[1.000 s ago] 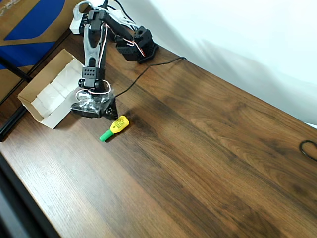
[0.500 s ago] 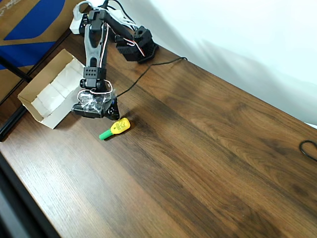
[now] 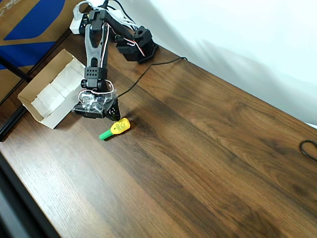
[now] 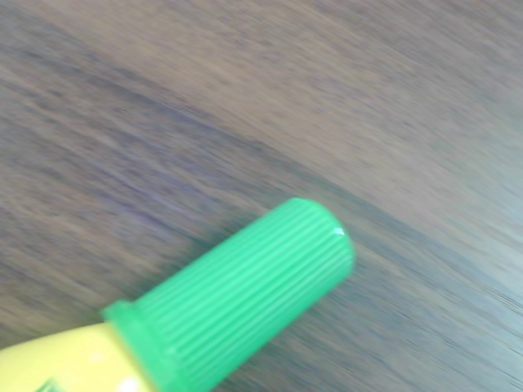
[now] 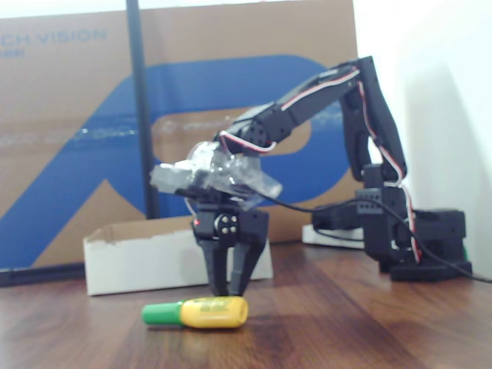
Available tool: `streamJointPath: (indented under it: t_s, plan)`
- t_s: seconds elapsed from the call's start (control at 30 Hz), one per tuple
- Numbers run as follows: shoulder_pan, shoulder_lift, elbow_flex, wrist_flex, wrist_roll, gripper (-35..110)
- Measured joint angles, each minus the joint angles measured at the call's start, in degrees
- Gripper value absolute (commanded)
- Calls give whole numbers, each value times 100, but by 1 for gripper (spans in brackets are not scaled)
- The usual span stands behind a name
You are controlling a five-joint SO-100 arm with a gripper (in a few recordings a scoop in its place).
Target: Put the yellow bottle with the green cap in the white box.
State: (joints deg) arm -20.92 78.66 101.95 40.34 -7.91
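Observation:
The yellow bottle with the green cap (image 3: 115, 128) lies on its side on the wooden table. In the fixed view the bottle (image 5: 197, 313) has its cap pointing left. The wrist view shows the green cap (image 4: 237, 302) close up over the wood. My gripper (image 3: 114, 115) hangs fingers-down just beyond the bottle's yellow body. In the fixed view the gripper (image 5: 230, 289) has its fingertips close together right above the bottle, with nothing between them. The white box (image 3: 51, 93) stands open-topped left of the gripper; in the fixed view the box (image 5: 146, 261) is behind it.
A blue-and-brown cardboard sheet (image 5: 92, 131) stands behind the box. The arm's base (image 3: 136, 45) sits at the table's far edge with a black cable (image 3: 148, 68) running from it. The table's edge (image 3: 20, 183) runs along the left.
The gripper has shifted slightly and the bottle has turned a little on the table; over the last half second almost nothing moved.

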Motion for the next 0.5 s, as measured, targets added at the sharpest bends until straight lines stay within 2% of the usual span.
streamJointPath:
  t_s: [0.5]
  plan:
    - [-431,-404,-483,62,-26,0]
